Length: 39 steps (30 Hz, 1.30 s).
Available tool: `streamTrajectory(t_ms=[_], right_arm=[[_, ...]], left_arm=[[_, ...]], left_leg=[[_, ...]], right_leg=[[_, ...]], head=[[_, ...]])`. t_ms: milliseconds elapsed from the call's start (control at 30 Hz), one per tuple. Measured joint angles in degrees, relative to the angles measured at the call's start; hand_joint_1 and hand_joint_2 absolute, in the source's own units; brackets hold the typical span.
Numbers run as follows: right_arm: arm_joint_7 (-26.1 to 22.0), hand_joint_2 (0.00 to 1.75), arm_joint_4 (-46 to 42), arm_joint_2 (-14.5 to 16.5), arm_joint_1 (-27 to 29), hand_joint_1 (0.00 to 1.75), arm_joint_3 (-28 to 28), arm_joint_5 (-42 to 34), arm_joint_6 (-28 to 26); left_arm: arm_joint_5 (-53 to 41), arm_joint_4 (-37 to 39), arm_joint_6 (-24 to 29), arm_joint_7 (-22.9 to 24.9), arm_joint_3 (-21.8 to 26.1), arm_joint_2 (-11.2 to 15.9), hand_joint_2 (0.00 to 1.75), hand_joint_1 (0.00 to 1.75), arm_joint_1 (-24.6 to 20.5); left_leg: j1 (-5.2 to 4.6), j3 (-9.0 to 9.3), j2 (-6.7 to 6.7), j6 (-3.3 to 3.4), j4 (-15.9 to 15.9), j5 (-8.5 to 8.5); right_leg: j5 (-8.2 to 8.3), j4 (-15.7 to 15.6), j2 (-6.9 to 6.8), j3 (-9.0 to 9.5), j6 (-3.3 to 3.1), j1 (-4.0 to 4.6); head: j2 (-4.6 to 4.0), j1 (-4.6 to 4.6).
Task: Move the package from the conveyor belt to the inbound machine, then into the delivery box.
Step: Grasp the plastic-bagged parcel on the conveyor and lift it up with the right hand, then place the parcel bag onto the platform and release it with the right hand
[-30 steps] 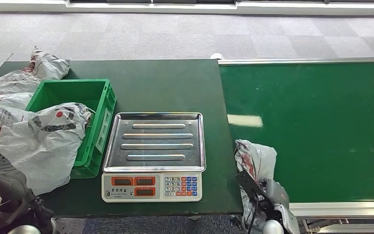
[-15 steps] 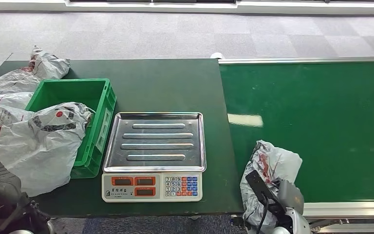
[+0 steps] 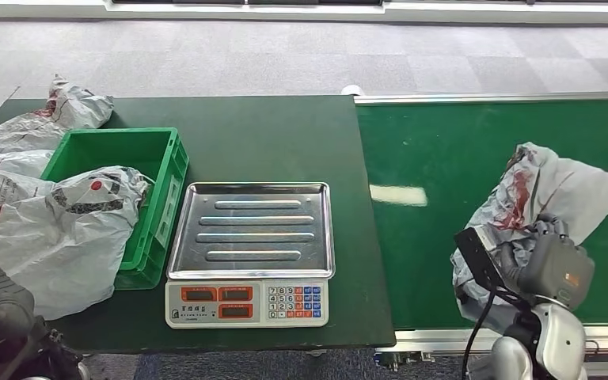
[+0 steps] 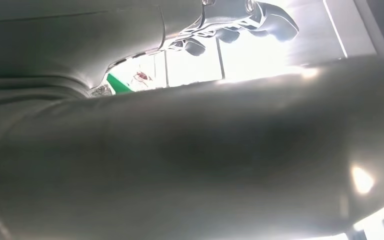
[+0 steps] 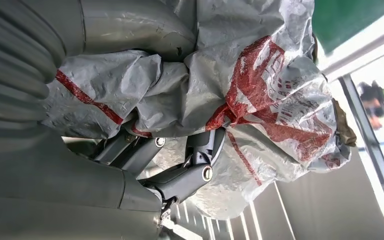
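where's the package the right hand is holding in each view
Head view: grey package with red print, lower right, over the green conveyor belt, held by the right hand.
Right wrist view: the package crumpled across the middle, fingers wrapped around it.
Left wrist view: not in it.
Shared landmark: the belt.

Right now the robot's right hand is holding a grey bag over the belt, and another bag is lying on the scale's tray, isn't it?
Not quite. The scale's tray is bare, as the head view shows. The rest is right: the right hand holds a grey bag over the belt. The other bags lie in and around the green bin.
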Motion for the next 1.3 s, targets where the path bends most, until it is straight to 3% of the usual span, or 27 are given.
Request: streamTrajectory(t_ms=[167, 267, 400, 533, 600, 667, 800, 900, 1067, 1233, 1300], right_arm=[[-2.9, 1.75, 2.5, -7.7, -12.5, 1.75, 6.2, 1.9, -0.8], [-5.0, 1.75, 7.7, -9.6, -23.2, 1.75, 13.1, 4.2, -2.6], [-5.8, 1.75, 17.7, -7.5, -38.1, 1.75, 25.0, 7.0, -5.6], [-4.2, 1.75, 24.9, -4.1, -45.8, 1.75, 34.7, 6.5, -7.1], [-4.7, 1.75, 26.6, -3.4, -47.4, 1.75, 37.4, 4.3, -6.9], [-8.2, 1.75, 28.4, -1.7, -48.1, 1.75, 38.8, -1.3, -5.9], [-15.1, 1.75, 33.8, 6.0, -47.1, 1.75, 40.7, -15.2, -5.0], [-18.0, 1.75, 37.2, 9.7, -45.9, 1.75, 41.7, -22.5, -4.0], [-19.7, 1.75, 40.3, 12.2, -44.7, 1.75, 42.1, -26.1, -2.7], [-24.0, 1.75, 41.5, 13.8, -42.3, 1.75, 41.7, -37.6, 3.6], [-23.8, 1.75, 42.4, 14.2, -41.4, 1.75, 41.4, -38.9, 4.0]], left_arm=[[1.4, 1.1, 0.1, -0.9, -0.2, 0.0, 0.00, 0.00, -1.1], [2.0, 2.2, 0.2, -1.1, -0.6, 0.0, 0.00, 0.00, -2.6], [2.8, 3.9, 1.0, -1.7, -1.7, 0.0, 0.00, 0.00, -4.3], [3.4, 4.9, 1.5, -2.0, -2.3, 0.0, 0.00, 0.00, -5.1], [3.6, 5.2, 1.6, -2.1, -2.5, 0.0, 0.00, 0.00, -5.2], [4.4, 5.6, 1.9, -2.3, -2.6, 0.1, 0.00, 0.00, -5.3], [6.2, 6.4, 2.4, -2.4, -3.4, 0.3, 0.00, 0.00, -6.2], [6.5, 6.9, 2.3, -2.1, -4.1, 0.4, 0.00, 0.00, -6.4], [6.3, 7.3, 2.1, -1.5, -4.6, 0.6, 0.00, 0.00, -6.5], [4.3, 7.7, 0.3, -0.3, -5.1, 0.6, 0.00, 0.00, -7.4], [3.5, 7.9, -0.4, 0.5, -5.3, 0.6, 0.00, 0.00, -7.9]], left_leg=[[-0.03, -0.44, 0.22, 0.03, 0.0, 0.08], [-0.03, -0.47, 0.31, -0.07, 0.0, 0.30], [-0.02, -0.38, 0.28, -0.23, 0.0, 0.73], [0.05, -0.48, -0.03, -0.35, 0.0, 0.85], [0.12, -0.61, -0.26, -0.40, -0.1, 0.91], [0.18, -0.68, -0.26, -0.41, -0.1, 0.92], [0.19, -0.68, 0.09, -0.46, -0.1, 0.92], [0.20, -0.74, -0.10, -0.51, -0.1, 0.97], [0.19, -0.82, -0.07, -0.56, -0.1, 1.01], [0.19, -0.82, -0.08, -0.56, -0.1, 1.01], [0.19, -0.83, -0.08, -0.56, -0.1, 1.01]], right_leg=[[0.16, 0.0, 0.24, -0.07, 0.04, -0.02], [0.39, 0.0, 0.34, -0.23, -0.01, 0.00], [0.71, 0.2, 0.41, -0.67, -0.17, 0.07], [0.73, 0.2, 0.18, -0.78, -0.23, 0.17], [0.71, 0.2, -0.04, -0.79, -0.25, 0.18], [0.72, 0.2, -0.05, -0.83, -0.27, 0.17], [0.80, 0.2, 0.25, -1.07, -0.39, 0.21], [0.79, 0.2, 0.10, -1.05, -0.42, 0.29], [0.82, 0.3, 0.09, -1.15, -0.43, 0.21], [0.82, 0.3, 0.10, -1.16, -0.44, 0.22], [0.82, 0.3, 0.10, -1.16, -0.44, 0.22]], head=[[0.00, 0.00], [0.00, -0.01], [0.00, 0.00], [0.00, -0.04], [0.00, -0.02], [0.00, 0.01], [0.00, -0.04], [0.00, -0.02], [0.00, -0.03], [0.00, -0.03], [0.00, -0.02]])
